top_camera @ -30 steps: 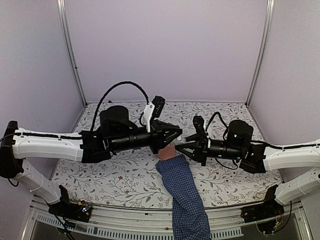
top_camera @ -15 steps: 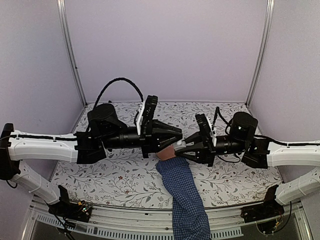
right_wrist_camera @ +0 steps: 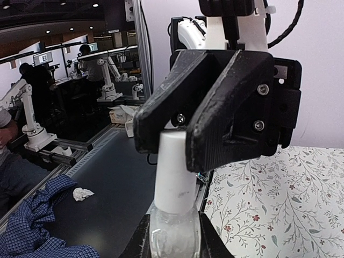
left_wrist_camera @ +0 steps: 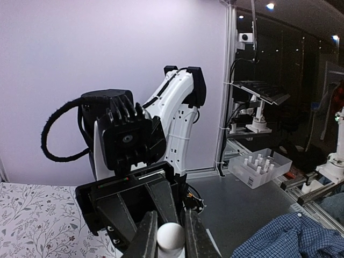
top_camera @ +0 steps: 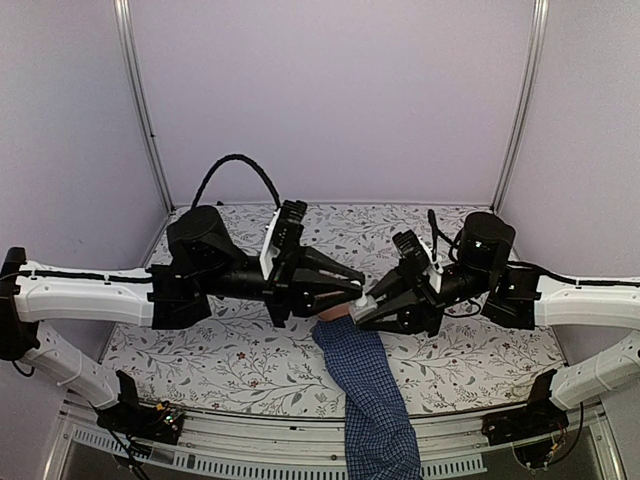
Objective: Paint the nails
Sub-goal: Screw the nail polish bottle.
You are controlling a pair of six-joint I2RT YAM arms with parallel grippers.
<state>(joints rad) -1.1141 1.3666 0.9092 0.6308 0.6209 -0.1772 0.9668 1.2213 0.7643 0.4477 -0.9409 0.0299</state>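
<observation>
top view: both arms meet mid-table, left gripper [top_camera: 352,288] and right gripper [top_camera: 374,304] tip to tip high above the hand [top_camera: 334,312] at the end of the sleeve [top_camera: 370,390]. the nails lie there under the grippers, too small to make out. the right wrist view shows more: right fingers clamped round a clear bottle [right_wrist_camera: 174,232], the left gripper's black fingers closed on its white cap [right_wrist_camera: 172,177]. left wrist view: only the cap's round top, pinched between narrow fingers. bare table [top_camera: 240,345] lies left, right and behind; the sleeve crosses the near edge.
</observation>
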